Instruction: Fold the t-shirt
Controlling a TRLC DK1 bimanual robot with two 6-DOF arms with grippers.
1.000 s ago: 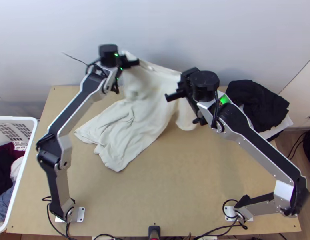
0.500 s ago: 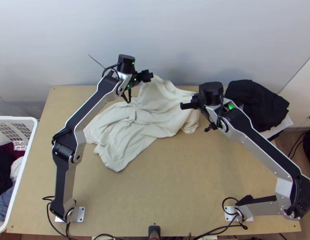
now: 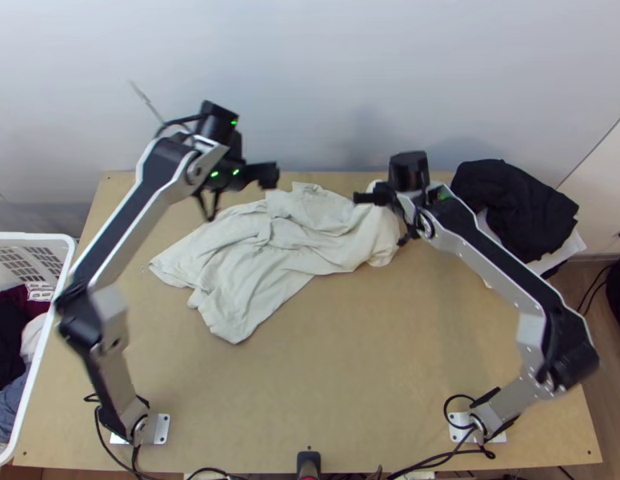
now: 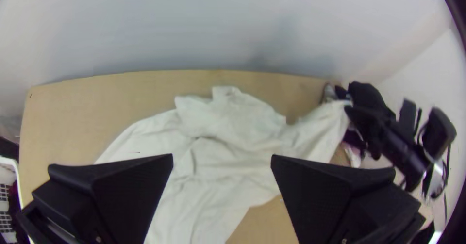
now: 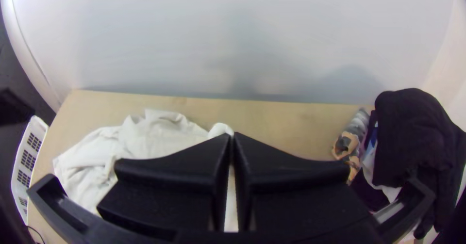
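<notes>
"What stands left of the tabletop?"
"The basket, clothes in it."
"And on top?"
"The T-shirt, left of the clothes pile at the far right corner."
"Behind that?"
"The wall."

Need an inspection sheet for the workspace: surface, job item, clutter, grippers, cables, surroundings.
Surface: light wooden table, shirt lying across its far half.
Job item: off-white cloth t-shirt, creased and bunched, not folded; one end raised by the right gripper.
Clutter: pile of dark clothes with white fabric beneath, far right corner.
Left gripper: black, jaws apart, holding nothing.
Right gripper: black, jaws closed on the raised end of the shirt.
Cables: thin black cables by both arm bases, running to the near edge.
Surroundings: plain pale wall beyond the far edge; white plastic basket of clothes at the left side.
</notes>
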